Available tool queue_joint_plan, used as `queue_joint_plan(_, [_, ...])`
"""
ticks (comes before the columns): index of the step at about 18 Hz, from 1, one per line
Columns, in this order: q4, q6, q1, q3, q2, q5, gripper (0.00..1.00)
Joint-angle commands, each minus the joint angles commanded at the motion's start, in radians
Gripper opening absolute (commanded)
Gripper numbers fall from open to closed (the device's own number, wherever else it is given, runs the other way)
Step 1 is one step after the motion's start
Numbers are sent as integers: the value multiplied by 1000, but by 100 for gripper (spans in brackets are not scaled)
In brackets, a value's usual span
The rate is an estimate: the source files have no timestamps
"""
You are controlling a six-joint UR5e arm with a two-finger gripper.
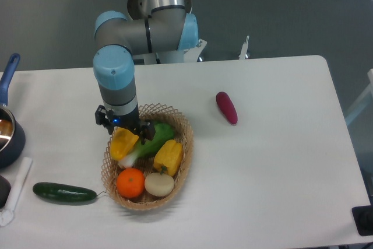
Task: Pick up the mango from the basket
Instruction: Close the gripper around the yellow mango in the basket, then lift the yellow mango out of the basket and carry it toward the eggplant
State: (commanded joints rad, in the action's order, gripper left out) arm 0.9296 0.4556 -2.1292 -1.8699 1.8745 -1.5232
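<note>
The mango (123,144) is a smooth yellow-orange oval lying at the back left of the woven wicker basket (187,151). My gripper (126,129) points down right over the mango's far end. Its fingers stand open, one on each side of the fruit, and the gripper body hides the mango's top. I cannot tell whether the fingers touch the fruit.
The basket also holds a green leafy vegetable (157,137), a yellow bell pepper (168,155), an orange (130,182) and a pale round onion (159,184). On the table lie a cucumber (64,192) at front left and a purple eggplant (227,107) to the right. A blue pot (8,138) sits at the left edge.
</note>
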Motion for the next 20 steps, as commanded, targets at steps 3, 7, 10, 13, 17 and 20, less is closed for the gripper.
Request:
queue_joint_plan(3, [0,3,6,-5,14,-2,100])
queue_joint_plan(7, [-3,8,8,-2,17,-2,97])
queue_joint_plan(10, [-2,8,8,-2,17,-3,82])
queue_joint_plan(13, [-3,9,8,-2,15,-3,81])
queue_joint_plan(17, [-2,12,8,-2,14,-5,74])
queue_joint_plan(20, [-2,14,8,0,11,-5,72])
